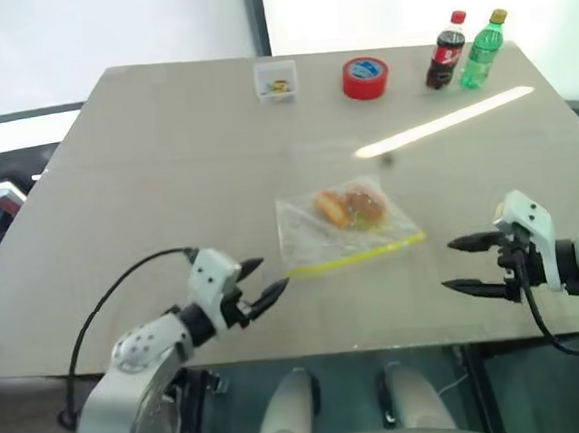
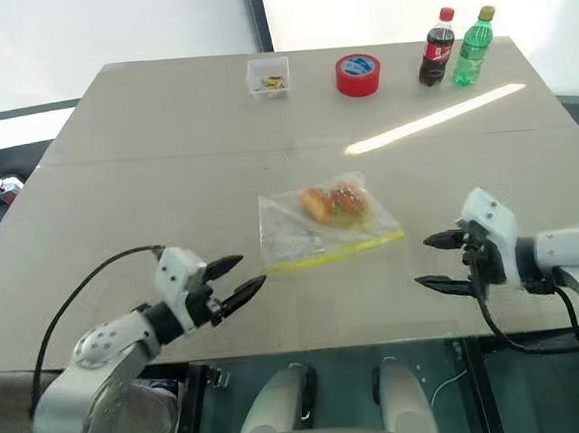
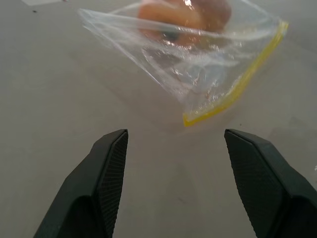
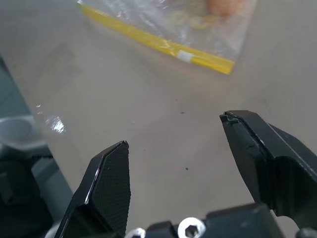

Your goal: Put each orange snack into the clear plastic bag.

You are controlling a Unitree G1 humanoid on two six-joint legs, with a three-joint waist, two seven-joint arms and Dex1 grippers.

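While both arms sit low at the near table [image 1: 167,186] edge, my left gripper [image 1: 260,287] hangs with fingers spread wide, holding nothing, pointing toward the bag [image 1: 349,228]. At centre, the bag lies flat on the table, yellow strip [image 1: 358,256] along its near edge, close to my left gripper's fingertips but apart from the right gripper. Both snacks [image 1: 349,208] lie inside it, side by side and touching. My right gripper [image 1: 460,265] hangs wide and empty, pointing left toward the bag.
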